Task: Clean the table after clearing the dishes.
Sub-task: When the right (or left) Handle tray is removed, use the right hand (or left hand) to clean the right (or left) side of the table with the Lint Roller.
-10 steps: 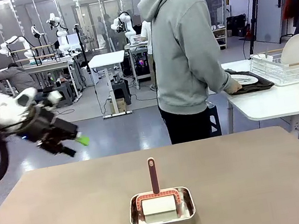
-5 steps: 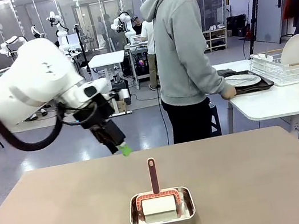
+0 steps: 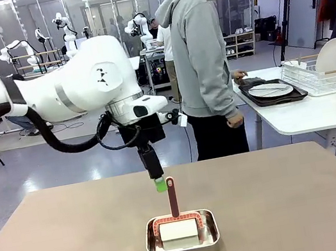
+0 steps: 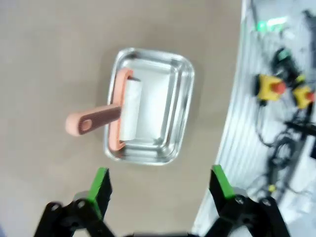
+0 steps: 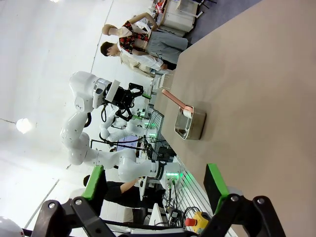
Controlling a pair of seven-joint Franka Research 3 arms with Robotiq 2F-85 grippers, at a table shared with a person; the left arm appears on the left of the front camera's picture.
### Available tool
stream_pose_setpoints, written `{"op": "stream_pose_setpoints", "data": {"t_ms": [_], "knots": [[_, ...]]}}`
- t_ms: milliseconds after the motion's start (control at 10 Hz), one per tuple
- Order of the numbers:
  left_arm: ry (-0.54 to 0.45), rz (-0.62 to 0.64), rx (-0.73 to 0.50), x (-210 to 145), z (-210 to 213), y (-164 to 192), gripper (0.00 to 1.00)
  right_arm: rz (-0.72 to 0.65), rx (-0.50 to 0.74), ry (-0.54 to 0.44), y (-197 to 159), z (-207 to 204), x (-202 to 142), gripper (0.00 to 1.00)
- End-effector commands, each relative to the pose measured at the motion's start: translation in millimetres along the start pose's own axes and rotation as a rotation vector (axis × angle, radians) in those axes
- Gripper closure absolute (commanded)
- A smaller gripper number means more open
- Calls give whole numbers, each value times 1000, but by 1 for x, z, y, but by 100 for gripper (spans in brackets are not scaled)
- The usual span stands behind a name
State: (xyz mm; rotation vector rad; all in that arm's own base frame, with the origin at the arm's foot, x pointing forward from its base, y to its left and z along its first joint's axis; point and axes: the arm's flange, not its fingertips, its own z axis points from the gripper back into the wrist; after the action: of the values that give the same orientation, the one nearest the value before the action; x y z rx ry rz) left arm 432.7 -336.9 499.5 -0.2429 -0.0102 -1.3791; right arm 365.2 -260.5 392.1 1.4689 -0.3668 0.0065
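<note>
The light-brown table point(image 3: 72, 246) carries a small steel pan point(image 3: 183, 245) with a white cleaning roller point(image 3: 177, 230) lying in it, its pink handle point(image 3: 172, 196) standing upright. My left gripper point(image 3: 160, 184) points down, open, just left of the handle's top. In the left wrist view the pan point(image 4: 170, 94), roller point(image 4: 129, 111) and handle point(image 4: 91, 121) lie beyond my open left gripper point(image 4: 161, 185), which is empty. My right gripper point(image 5: 154, 182) is open and empty, far from the pan point(image 5: 190, 123). The dishes, a white plate point(image 3: 270, 89) on a dark tray point(image 3: 280, 98), rest on a white side table point(image 3: 309, 115).
A person in a grey hoodie point(image 3: 202, 61) stands at the table's far edge, one hand point(image 3: 239, 76) by the tray. A wire dish rack point(image 3: 319, 79) holds an upright plate point(image 3: 331, 56). Bare tabletop lies on both sides of the pan.
My left arm has swung from the far left to the table's middle and its gripper has turned downward by the roller handle. The person has turned and drawn a hand back from the tray.
</note>
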Motion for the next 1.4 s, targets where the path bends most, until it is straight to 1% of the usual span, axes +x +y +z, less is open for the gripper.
{"op": "stream_pose_setpoints", "data": {"t_ms": [0, 300, 400, 500, 600, 1000, 1100, 1300], "knots": [[-61, 50, -43, -6, 3, 2, 0, 16, 6, 2, 3, 0, -2, 0], [-61, 50, -43, -6, 3, 2, 0, 16, 6, 2, 3, 0, -2, 0], [-30, 28, -23, -2, 2, 4, 0, 16, 6, 2, 3, 0, -2, 0], [-25, -15, -10, -9, 2, 14, 0, 16, 6, 2, 3, 0, -2, 0], [-28, -77, -23, -6, -7, 26, 0, 16, 6, 2, 3, 0, -2, 0], [17, -137, -17, 1, -29, 46, 0, 16, 6, 2, 3, 0, -2, 0], [34, -134, 1, 3, -34, 51, 0, 16, 6, 2, 3, 0, -2, 0], [41, -170, -10, 14, -48, 62, 0, 16, 6, 2, 3, 0, -2, 0]]}}
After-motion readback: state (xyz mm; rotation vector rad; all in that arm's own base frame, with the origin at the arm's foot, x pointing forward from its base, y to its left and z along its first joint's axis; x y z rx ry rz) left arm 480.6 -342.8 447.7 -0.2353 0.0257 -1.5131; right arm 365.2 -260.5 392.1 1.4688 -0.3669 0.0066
